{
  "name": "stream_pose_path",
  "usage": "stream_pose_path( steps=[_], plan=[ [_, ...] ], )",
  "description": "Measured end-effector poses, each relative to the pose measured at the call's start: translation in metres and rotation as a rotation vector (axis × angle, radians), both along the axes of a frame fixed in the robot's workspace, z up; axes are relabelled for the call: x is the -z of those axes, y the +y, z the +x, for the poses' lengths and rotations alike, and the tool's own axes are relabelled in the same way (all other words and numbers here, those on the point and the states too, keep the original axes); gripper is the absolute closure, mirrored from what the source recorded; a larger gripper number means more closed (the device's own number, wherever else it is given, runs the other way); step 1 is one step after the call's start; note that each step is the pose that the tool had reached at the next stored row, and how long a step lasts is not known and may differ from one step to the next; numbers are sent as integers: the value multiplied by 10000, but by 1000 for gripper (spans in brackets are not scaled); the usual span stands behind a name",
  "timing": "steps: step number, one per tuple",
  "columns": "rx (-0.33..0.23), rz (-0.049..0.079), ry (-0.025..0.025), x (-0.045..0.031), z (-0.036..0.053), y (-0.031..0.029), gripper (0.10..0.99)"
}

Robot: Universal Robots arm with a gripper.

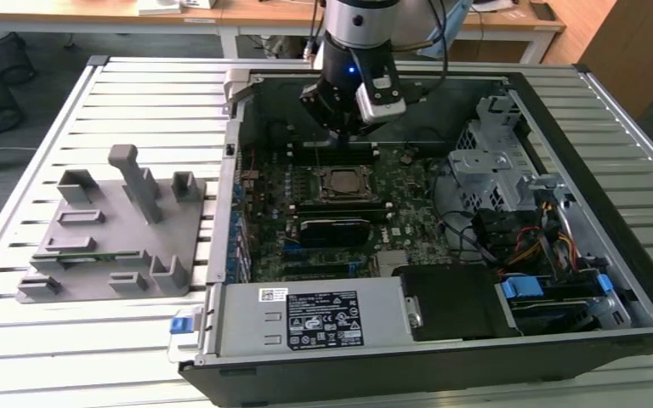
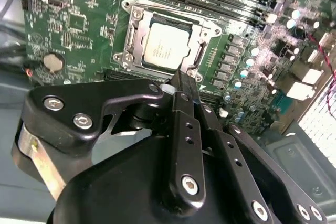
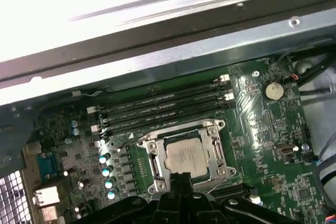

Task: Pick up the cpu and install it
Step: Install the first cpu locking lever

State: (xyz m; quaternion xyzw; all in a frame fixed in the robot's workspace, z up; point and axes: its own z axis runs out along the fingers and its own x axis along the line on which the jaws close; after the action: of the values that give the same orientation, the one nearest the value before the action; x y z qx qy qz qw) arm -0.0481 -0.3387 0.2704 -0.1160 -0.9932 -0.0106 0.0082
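Observation:
The cpu (image 1: 342, 183) (image 2: 161, 44) (image 3: 187, 154), a small square chip with a pale silver top, lies flat inside the metal-framed socket (image 2: 137, 30) (image 3: 152, 153) on the green motherboard (image 1: 406, 208). The socket's frame lies flat around it. My gripper (image 1: 345, 134) (image 2: 181, 80) (image 3: 178, 179) hangs a little above the board at the socket's edge, toward the memory slots (image 3: 163, 106). Its black fingers are pressed together, shut on nothing. Between the fingertips and the chip there is a gap.
The motherboard lies in an open computer case (image 1: 599, 280) with drive cages and cables on the exterior view's right and a power supply (image 1: 303, 319) at the front. A grey fixture (image 1: 111, 229) holding a green memory strip (image 1: 71, 255) sits on the slatted table (image 1: 133, 93).

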Motion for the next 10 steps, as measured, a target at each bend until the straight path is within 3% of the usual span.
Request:
stream_pose_path(
  steps=[10],
  plan=[
    [-1818, 0, -17, 20, 0, -1, 980]
  ],
)
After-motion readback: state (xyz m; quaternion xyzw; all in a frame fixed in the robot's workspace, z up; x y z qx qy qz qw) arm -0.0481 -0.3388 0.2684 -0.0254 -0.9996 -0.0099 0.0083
